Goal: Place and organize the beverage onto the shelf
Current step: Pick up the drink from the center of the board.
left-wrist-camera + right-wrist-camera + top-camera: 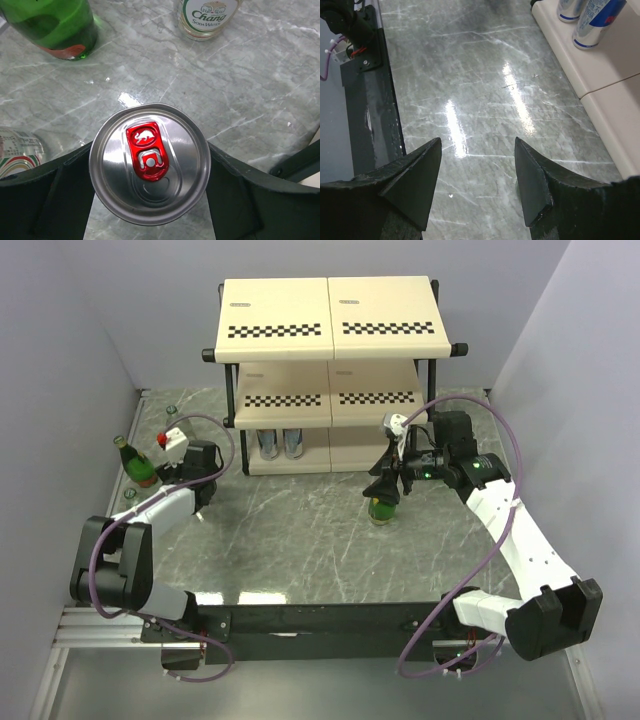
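Marble table [300, 540] w/ shelf [330, 320], green btl [135, 462], soda-water btl [207, 17].

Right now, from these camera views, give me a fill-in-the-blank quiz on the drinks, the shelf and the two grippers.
1. The can between the left gripper's fingers has a ____ pull tab.
2. Two blue-and-silver cans stand on the ____ tier of the shelf.
3. The fingers of the right gripper are ____, with nothing between them.
4. The label on the clear bottle reads Chang ____ Water.
Missing words: red; bottom; open; Soda.
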### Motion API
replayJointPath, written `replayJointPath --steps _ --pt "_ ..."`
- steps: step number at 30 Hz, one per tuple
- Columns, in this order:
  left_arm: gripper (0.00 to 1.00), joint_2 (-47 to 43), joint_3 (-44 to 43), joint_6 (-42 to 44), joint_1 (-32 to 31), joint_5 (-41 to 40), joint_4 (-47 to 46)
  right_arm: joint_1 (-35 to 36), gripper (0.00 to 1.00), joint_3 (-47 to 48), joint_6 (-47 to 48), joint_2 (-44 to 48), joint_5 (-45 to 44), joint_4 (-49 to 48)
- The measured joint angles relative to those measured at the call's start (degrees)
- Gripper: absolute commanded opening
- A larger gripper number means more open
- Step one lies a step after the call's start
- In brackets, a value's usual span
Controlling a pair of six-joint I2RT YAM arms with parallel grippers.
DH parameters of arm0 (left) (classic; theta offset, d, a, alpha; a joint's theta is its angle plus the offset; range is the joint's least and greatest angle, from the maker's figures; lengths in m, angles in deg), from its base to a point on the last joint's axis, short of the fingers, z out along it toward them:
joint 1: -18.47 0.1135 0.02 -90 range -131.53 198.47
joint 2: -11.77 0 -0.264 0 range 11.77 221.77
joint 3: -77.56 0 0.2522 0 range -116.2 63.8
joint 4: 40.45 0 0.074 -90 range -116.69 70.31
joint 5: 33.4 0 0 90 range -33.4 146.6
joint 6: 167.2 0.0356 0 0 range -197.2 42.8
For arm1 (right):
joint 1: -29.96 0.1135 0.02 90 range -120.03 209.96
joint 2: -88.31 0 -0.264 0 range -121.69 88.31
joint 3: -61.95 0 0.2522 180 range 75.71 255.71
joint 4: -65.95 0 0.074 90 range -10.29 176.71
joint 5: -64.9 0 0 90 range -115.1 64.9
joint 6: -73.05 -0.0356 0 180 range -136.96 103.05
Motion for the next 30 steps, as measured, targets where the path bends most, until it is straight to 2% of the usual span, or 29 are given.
replayJointPath --steps 10,14,17,18,20,21,25,30 --pt "0.74 1.8 -0.5 1.5 0.0 -1.5 0.0 -1.1 0.67 0.0 0.0 0.0 1.0 0.2" --pt "0.64 2.9 -0.7 2.1 0.0 -1.7 0.0 -1.8 0.67 0.0 0.0 0.0 1.5 0.5" --pt "0.43 2.9 -0.7 2.2 0.0 -2.1 -0.5 -1.9 0.67 0.0 0.0 0.0 1.8 0.6" --pt "0.30 2.9 -0.7 2.6 0.0 -2.1 -0.5 -2.0 0.67 0.0 0.0 0.0 1.9 0.6" --pt "0.16 2.9 -0.7 2.7 0.0 -2.2 -0.5 -2.0 0.67 0.0 0.0 0.1 1.9 0.6" --pt "0.02 2.8 -0.7 2.9 0.0 -2.2 -0.5 -2.1 0.67 0.0 0.0 0.1 2.0 0.6" --pt "0.00 0.7 0.8 4.3 -1.2 -1.5 -0.5 -2.3 0.67 0.0 0.0 0.1 2.1 0.7" --pt "0.00 -8.6 6.1 5.6 -4.7 4.7 -1.4 -2.5 0.67 0.0 0.0 0.1 2.1 0.7"
